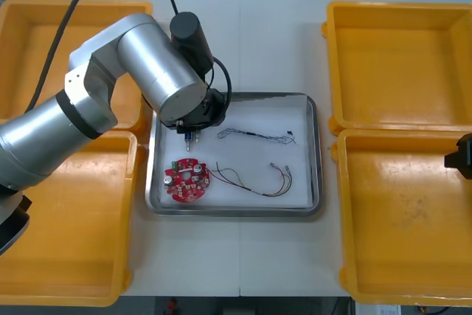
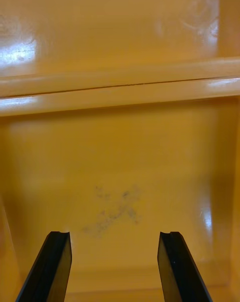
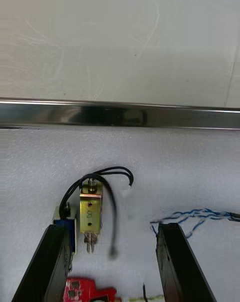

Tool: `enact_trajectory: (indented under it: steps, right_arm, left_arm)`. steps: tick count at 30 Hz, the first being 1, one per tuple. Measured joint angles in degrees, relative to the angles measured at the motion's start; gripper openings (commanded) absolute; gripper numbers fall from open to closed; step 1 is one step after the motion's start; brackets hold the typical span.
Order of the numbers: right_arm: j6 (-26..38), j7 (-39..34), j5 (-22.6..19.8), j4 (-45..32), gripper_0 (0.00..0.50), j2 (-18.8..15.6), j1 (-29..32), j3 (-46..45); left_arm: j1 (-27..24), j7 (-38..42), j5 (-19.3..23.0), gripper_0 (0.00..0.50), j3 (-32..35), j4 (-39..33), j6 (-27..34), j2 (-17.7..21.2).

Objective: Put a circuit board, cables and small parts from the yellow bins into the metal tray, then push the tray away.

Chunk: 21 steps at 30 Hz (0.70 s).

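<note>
The metal tray (image 1: 313, 154), white inside, lies in the middle of the table. In it are a round red circuit board (image 1: 186, 180), a twisted blue and white cable (image 1: 258, 136) and a red and yellow cable (image 1: 259, 180). My left gripper (image 1: 191, 135) hangs over the tray's far left part, open. In the left wrist view a small metal part (image 3: 90, 215) with a black lead lies on the white floor between the fingers of the left gripper (image 3: 116, 267), close to one finger (image 3: 55, 262). My right gripper (image 2: 115, 267) is open over the bare floor of a yellow bin (image 2: 120, 182).
Two yellow bins (image 1: 66, 226) flank the tray on the left and two (image 1: 402, 64) on the right; the right ones look bare. The left arm's silver body covers part of the far left bin. Past the tray's rim (image 3: 120, 114) lies bare table.
</note>
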Motion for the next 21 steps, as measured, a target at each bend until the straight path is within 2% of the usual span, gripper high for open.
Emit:
enact_trajectory:
  steps: [7,11,13,16,21]
  right_arm:
    - [0.0,0.0,0.1,-1.9,0.500,-0.2,0.0,0.0]
    - [0.0,0.0,-0.2,-2.9,0.500,-1.0,0.0,0.0]
    - [0.0,0.0,-1.8,-3.1,0.500,-1.7,0.0,0.0]
    - [0.0,0.0,-5.4,-3.4,0.500,-3.2,-0.1,0.1]
    - [0.0,0.0,-9.3,-6.5,0.500,-6.8,-1.3,2.3]
  left_arm:
    - [0.2,0.0,3.2,0.500,10.5,-7.3,10.3,1.2]
    - [2.3,-0.2,4.9,0.500,17.7,-12.2,15.3,2.7]
    - [4.1,-1.1,6.1,0.500,21.6,-15.1,17.8,3.7]
    - [7.1,-4.6,8.2,0.500,27.0,-18.7,20.9,5.7]
    - [12.2,-16.0,12.2,0.500,35.1,-22.6,23.3,9.4]
